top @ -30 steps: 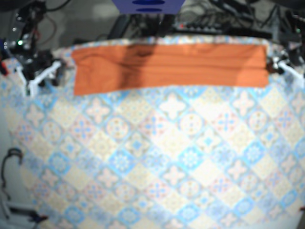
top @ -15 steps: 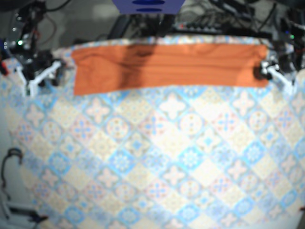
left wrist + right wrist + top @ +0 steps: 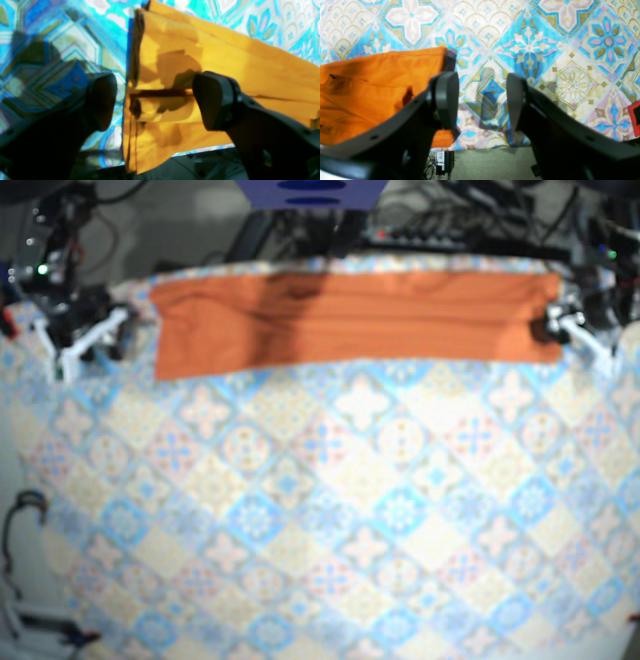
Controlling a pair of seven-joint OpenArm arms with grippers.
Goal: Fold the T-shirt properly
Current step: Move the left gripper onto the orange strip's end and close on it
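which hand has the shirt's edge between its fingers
The left hand: the orange T-shirt's short edge lies in the gap between its open fingers. The right hand, also open, frames only tablecloth, with the shirt off to one side.

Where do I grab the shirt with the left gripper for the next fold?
Probably the short end of the shirt, at its stacked edge by the middle seam. Come in from beyond that end: the left gripper is open and straddles the edge, one finger over cloth, one over the tablecloth.
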